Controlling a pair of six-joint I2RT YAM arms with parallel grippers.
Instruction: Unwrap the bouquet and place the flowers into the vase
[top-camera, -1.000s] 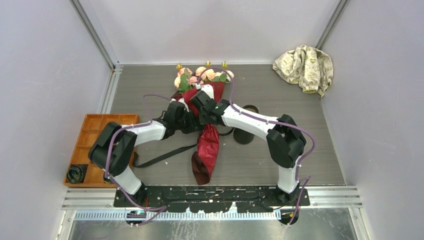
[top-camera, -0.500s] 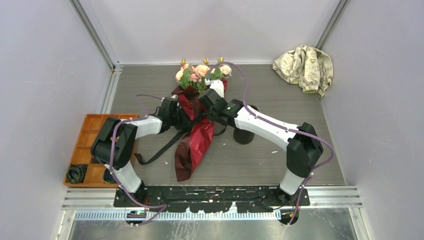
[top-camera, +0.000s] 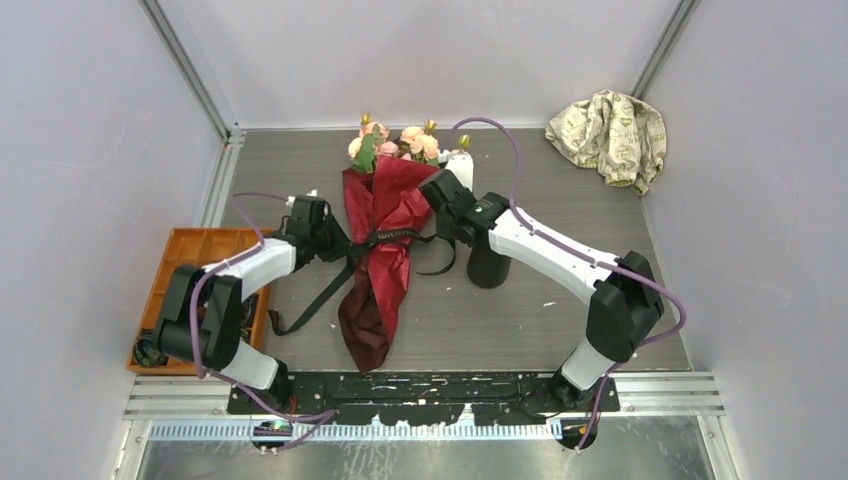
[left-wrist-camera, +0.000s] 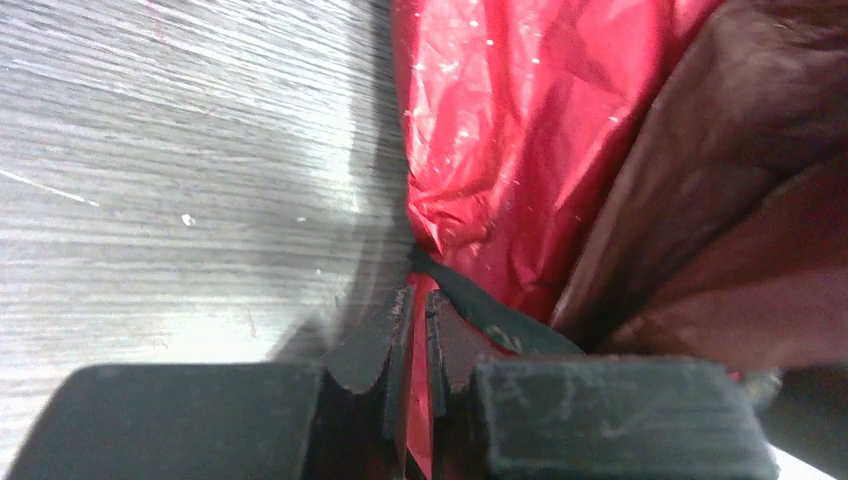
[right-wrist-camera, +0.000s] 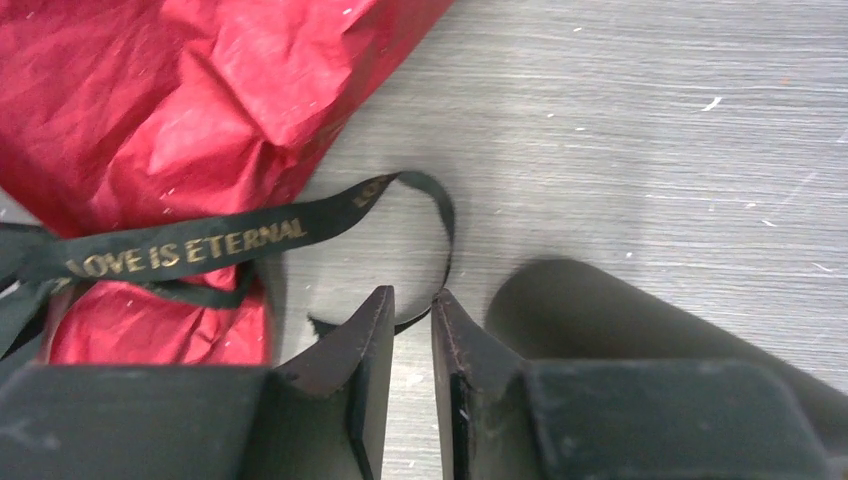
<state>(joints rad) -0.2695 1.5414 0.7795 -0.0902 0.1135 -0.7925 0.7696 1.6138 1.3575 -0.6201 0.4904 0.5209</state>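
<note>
The bouquet (top-camera: 385, 235) is lying flat on the worktop (top-camera: 560, 200), its flowers (top-camera: 405, 142) pointing toward the far wall and its black ribbon (right-wrist-camera: 190, 245) running across the red wrapping paper (left-wrist-camera: 500, 150). The nearly closed jaws of the left gripper (left-wrist-camera: 417, 300) are at the bouquet's left edge, holding nothing. The right gripper (right-wrist-camera: 412, 298) is being held low, jaws slightly parted and gripping nothing, with the ribbon's loop at the tips. The vase (top-camera: 488, 268) is standing just beside it.

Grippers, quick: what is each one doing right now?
Left gripper: nearly closed, holding nothing, beside the bouquet's red wrap.
Right gripper: slightly open, holding nothing; the ribbon lies just past its tips.
</note>
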